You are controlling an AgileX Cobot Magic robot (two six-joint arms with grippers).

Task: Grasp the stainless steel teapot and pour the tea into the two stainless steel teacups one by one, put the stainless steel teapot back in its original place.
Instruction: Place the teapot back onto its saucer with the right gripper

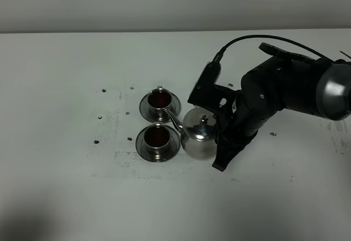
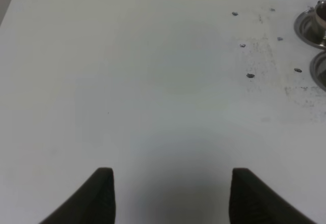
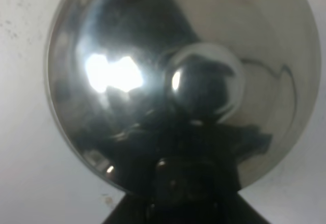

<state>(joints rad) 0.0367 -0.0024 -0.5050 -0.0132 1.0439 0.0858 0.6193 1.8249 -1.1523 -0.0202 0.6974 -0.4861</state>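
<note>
Exterior high: two teacups (image 1: 158, 121), one teapot (image 1: 198, 137)

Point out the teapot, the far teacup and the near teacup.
teapot (image 1: 198, 138): exterior high view, on its rounded body below the lid.
far teacup (image 1: 160, 98): exterior high view, on the dark tea inside.
near teacup (image 1: 156, 137): exterior high view, on the dark tea inside.
</note>
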